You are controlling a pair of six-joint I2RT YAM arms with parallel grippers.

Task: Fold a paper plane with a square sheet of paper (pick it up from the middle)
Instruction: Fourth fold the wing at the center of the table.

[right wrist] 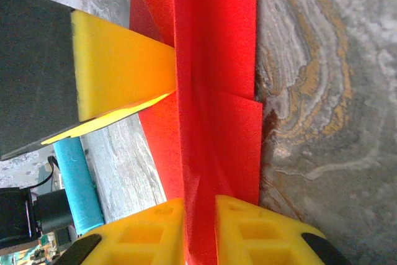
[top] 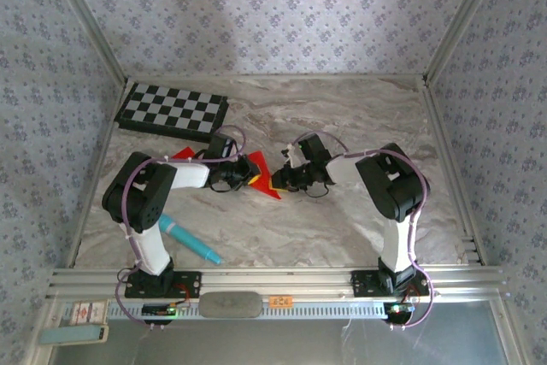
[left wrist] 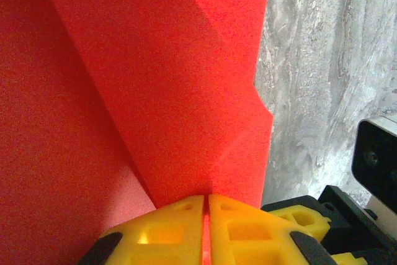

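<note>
The square sheet of paper is bright red and folded into a creased, pointed shape, held just above the marble table between both arms. My left gripper is shut on its left part. In the left wrist view the yellow fingertips meet with only a thin red edge of the paper between them. My right gripper grips the other side. In the right wrist view a folded ridge of the paper fills the gap between my right gripper's fingers, and a yellow finger of the left gripper presses it from the left.
A chequered board lies at the back left. A small red scrap lies behind the left arm. A teal pen lies near the left arm's base and also appears in the right wrist view. Bare marble table stretches to the right.
</note>
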